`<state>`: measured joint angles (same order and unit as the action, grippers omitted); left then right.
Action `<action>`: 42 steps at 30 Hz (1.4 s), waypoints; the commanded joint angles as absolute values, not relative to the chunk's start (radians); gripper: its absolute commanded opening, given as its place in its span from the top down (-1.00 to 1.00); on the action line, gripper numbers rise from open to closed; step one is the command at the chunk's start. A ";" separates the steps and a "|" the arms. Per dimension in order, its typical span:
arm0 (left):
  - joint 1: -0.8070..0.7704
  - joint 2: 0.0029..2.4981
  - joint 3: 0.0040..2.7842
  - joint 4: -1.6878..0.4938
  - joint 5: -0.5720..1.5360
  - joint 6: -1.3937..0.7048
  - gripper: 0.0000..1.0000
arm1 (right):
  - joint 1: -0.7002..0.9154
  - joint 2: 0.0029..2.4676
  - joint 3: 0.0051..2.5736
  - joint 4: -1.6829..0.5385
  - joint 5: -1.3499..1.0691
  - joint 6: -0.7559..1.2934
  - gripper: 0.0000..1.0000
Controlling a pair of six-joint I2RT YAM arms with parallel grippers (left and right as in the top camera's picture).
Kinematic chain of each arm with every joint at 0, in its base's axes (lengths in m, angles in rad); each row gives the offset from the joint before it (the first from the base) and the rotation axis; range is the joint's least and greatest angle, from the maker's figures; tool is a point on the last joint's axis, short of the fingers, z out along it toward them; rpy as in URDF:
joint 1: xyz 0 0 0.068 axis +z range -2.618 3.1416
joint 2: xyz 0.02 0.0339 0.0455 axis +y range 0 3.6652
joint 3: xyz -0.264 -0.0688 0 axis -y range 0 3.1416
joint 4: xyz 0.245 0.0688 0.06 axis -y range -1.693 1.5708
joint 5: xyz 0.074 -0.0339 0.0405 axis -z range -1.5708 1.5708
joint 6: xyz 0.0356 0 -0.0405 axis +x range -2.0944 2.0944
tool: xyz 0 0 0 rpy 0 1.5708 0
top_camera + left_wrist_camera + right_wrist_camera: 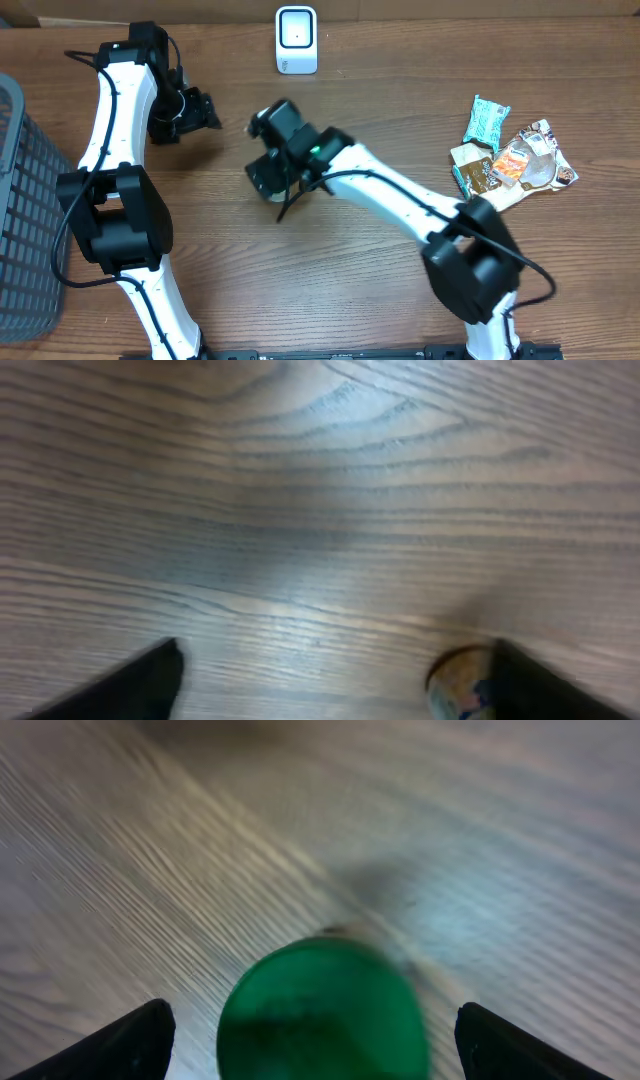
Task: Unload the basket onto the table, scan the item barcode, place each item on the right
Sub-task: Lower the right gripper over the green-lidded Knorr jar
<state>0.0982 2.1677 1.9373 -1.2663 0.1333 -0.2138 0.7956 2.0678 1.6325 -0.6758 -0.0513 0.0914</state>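
Observation:
A round item with a green top (322, 1012) lies between the fingers of my right gripper (315, 1020), with a gap on each side, so the jaws are open around it. In the overhead view the right gripper (265, 178) covers the item at mid-table, and only a pale sliver (273, 197) of it shows. The white barcode scanner (297, 40) stands at the table's back edge. My left gripper (203, 108) hovers open over bare wood at the left. In the left wrist view its fingers (140, 680) stand wide, and a small round colourful thing (458, 682) sits beside the right one.
A pile of snack packets (512, 157) lies at the right, with a teal packet (486, 120) on its upper edge. A dark mesh basket (22, 210) stands at the left edge. The table (400, 90) is brown wood.

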 commanded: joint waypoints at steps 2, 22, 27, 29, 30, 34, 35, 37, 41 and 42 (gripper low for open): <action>0.110 2.177 1.951 -1.250 0.093 -0.231 -0.99 | 0.812 2.101 1.643 -0.679 0.010 0.043 -0.80; 0.136 2.177 1.951 -1.241 0.052 -0.233 -0.99 | 0.807 2.093 1.645 -0.702 0.059 -0.260 -0.25; 0.136 2.177 1.951 -1.241 0.052 -0.233 -1.00 | 0.813 2.089 1.645 -0.792 0.059 -0.692 -0.24; 0.136 2.177 1.951 -1.241 0.052 -0.233 -0.99 | 0.812 2.089 1.645 -0.857 0.059 -0.887 -0.17; 0.136 2.177 1.951 -1.241 0.052 -0.233 -0.99 | 0.812 2.089 1.645 -0.891 0.059 -0.982 -0.13; 0.136 2.177 1.951 -1.241 0.052 -0.233 -0.99 | 0.813 2.077 1.645 -0.937 0.056 -1.109 -0.10; 0.136 2.177 1.951 -1.241 0.052 -0.233 -0.99 | 0.813 2.070 1.645 -0.938 0.047 -1.109 -0.11; 0.136 2.177 1.951 -1.241 0.052 -0.233 -0.99 | 0.812 2.049 1.645 -0.942 0.004 -1.110 -0.11; 0.136 2.177 1.951 -1.241 0.052 -0.233 -0.99 | 0.809 2.000 1.645 -1.021 -0.216 -1.227 -0.19; 0.136 2.177 1.951 -1.241 0.052 -0.233 -1.00 | 0.807 1.993 1.645 -1.043 -0.262 -1.257 -0.19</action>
